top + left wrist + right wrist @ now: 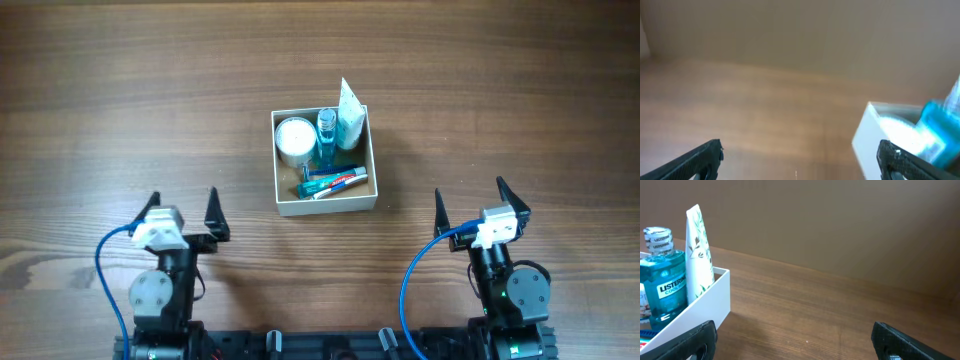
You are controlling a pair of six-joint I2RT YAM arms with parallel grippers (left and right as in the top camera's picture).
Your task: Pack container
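The square, shallow, white-walled box with a tan cardboard floor [327, 206] sits on the wooden tabletop [120, 100], ahead of both sets of jaws and between them, touching neither. Inside it stand a round white jar [294, 138], a blue mouthwash bottle [327, 132] and a white leaf-printed tube [350, 118]. A small blue-and-red toothpaste tube [335, 183] lies along the side nearer the jaws. The left jaws and the right jaws are spread wide and hold nothing.

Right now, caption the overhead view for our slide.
Square white-walled container of toiletries beyond open left claw and open right claw, on wooden table.
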